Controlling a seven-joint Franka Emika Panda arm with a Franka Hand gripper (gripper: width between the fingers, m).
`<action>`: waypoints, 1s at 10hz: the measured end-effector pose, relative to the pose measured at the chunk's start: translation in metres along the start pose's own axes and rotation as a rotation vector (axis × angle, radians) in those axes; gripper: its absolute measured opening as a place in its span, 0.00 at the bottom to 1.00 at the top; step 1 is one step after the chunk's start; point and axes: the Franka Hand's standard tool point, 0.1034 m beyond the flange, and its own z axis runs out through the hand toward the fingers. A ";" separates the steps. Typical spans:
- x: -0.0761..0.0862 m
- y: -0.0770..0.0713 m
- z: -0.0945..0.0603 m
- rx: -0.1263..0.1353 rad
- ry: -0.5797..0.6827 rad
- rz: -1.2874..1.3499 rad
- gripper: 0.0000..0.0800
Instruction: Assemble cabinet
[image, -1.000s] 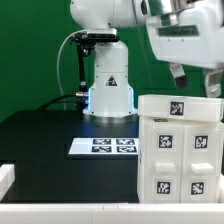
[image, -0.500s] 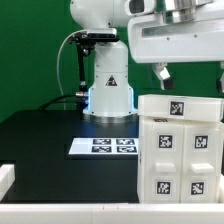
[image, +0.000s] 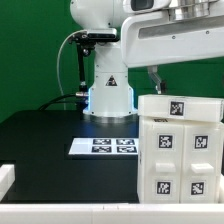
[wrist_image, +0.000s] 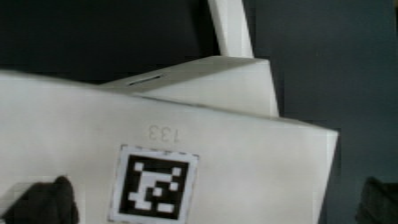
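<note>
1. One cabinet stands on the black bench, at the near right of the exterior view; it is upright, white, boxy, with a flat top panel.
2. Five marker tags show on it in the exterior view: one on the top panel, the rest in rows on the front face.
3. Gripper hangs above the cabinet's top, clear of it. Jaws stand wide apart; nothing is held. One dark finger shows below the white hand; the other is hard to make out.
4. Wrist view: a white cabinet surface fills most of the picture, with one tag on it; dark fingertips sit at either side, apart from each other, nothing between them but the panel below.
5. Marker board lies flat on the bench, just left of the cabinet and near the arm's base, which is further back.
6. Green backdrop behind the bench.
</note>
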 end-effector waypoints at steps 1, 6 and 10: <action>0.000 -0.003 0.001 -0.017 0.000 -0.133 1.00; 0.005 0.002 -0.002 -0.082 0.004 -0.686 1.00; 0.010 0.007 0.007 -0.136 0.036 -1.120 1.00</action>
